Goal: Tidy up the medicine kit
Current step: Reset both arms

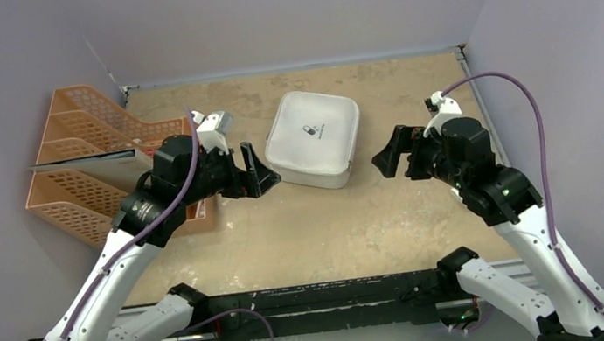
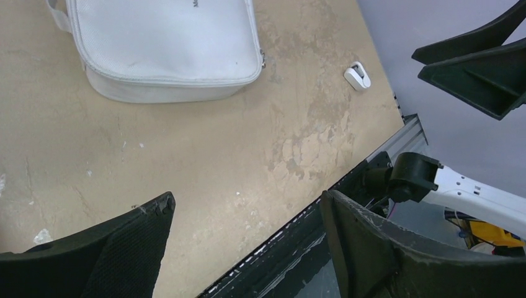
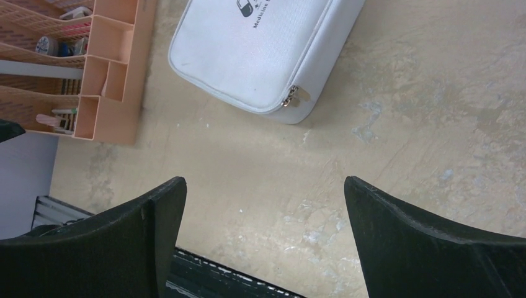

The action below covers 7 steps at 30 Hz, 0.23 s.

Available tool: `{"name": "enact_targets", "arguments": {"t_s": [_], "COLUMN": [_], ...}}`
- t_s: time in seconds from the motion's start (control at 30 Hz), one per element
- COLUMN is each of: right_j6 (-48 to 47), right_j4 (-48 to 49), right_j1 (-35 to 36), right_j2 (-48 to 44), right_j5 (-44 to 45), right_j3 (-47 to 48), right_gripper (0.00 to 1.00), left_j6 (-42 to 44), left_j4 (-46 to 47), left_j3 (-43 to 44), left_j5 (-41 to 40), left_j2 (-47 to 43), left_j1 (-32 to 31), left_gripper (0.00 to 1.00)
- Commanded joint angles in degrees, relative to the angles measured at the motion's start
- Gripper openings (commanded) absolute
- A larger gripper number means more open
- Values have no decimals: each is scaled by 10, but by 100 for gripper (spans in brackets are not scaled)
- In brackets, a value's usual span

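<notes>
The medicine kit (image 1: 314, 138) is lying shut, lid up, at the middle of the table (image 1: 307, 232), towards its far side, with the zip pulls (image 3: 291, 96) sitting at one corner. Both arms are reaching forward from their bases, elbows bent, wrists turned inward towards the case. The left gripper (image 1: 257, 175) is hovering just beside the kit's left edge with its jaws spread wide, pinching nothing. The right gripper (image 1: 391, 157) is hanging near the kit's right side, apart from it, jaws likewise spread and holding nothing. Orange mesh file trays (image 1: 95, 162) are standing behind the left arm. A small white object (image 2: 357, 76) is lying near the table's right edge.
</notes>
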Motion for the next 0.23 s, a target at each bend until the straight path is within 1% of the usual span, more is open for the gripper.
{"name": "enact_targets", "arguments": {"t_s": [0.0, 0.2], "right_j6": [11, 13], "right_j4": [7, -12], "right_j1": [0, 1], "right_j2": [-7, 9], "right_j5": [-11, -1], "right_j3": [8, 25], "right_gripper": [99, 99], "left_j6": [4, -1], "left_j4": [28, 40], "left_j3": [-13, -31], "left_j5": [11, 15], "left_j2": [-9, -17], "left_j1": [1, 1], "left_gripper": [86, 87]}}
